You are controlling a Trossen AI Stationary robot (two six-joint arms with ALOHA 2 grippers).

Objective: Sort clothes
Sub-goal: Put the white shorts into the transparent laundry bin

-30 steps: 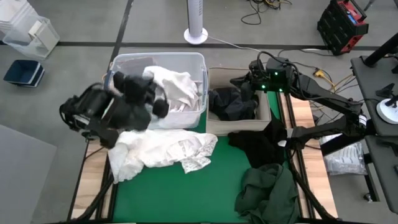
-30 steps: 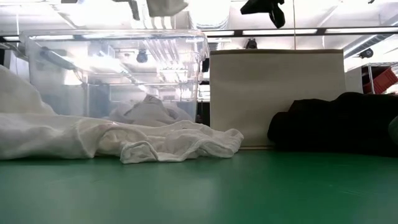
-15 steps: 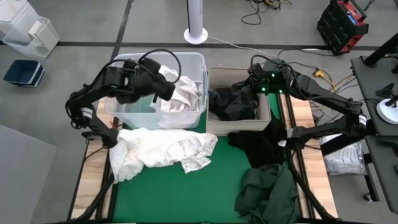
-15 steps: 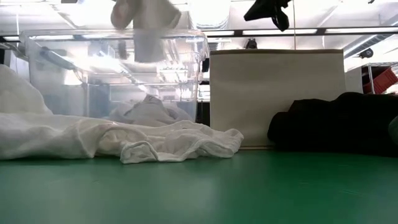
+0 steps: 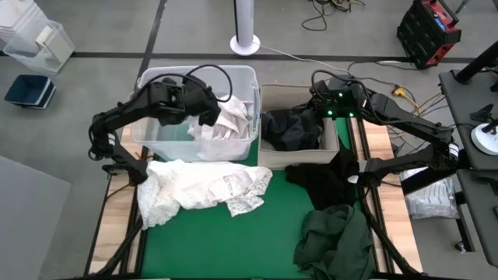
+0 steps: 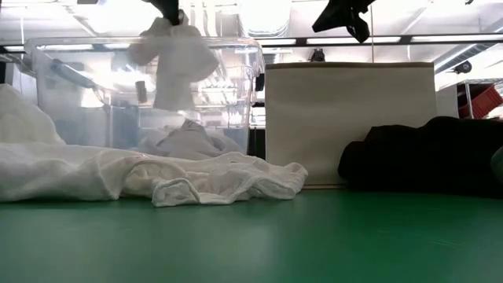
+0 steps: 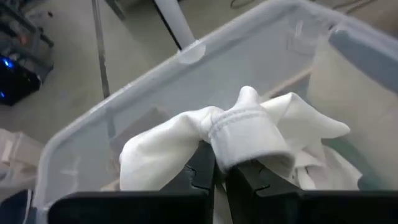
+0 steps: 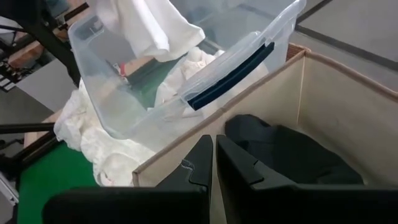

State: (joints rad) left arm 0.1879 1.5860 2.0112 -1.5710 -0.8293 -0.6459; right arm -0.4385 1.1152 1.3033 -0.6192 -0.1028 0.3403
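My left gripper [image 5: 205, 109] is over the clear plastic bin [image 5: 156, 78] and is shut on a white garment [image 6: 177, 67], which hangs down into the bin. More white cloth [image 6: 189, 140] lies on the bin's floor. My right gripper [image 5: 319, 103] hovers shut over the beige box [image 5: 299, 158], with nothing between its fingers [image 8: 200, 163]. A black garment [image 8: 286, 152] lies in that box. On the green mat [image 5: 264, 233] lie a heap of white clothes [image 5: 194, 190], a black garment [image 5: 331, 183] and a dark green one [image 5: 334, 241]. My left gripper pinches a bunched part of the white garment beside a stitched cuff [image 7: 242, 134] between its two fingers [image 7: 202, 165]. It comes from above. The garment hangs slack below the fingers, its lower end [image 6: 167, 102] inside the bin, above the white cloth there.
The clear bin and the beige box stand side by side along the mat's far edge. A white fan base [image 5: 244, 44] stands on the floor behind them. Cables [image 5: 389, 89] run at the back right. The mat's middle near part is bare.
My left gripper has swung from the bin's left rim toward the table's right, over the bin, and gone down with the white garment. The garment, high above the bin a second ago, now hangs inside it.
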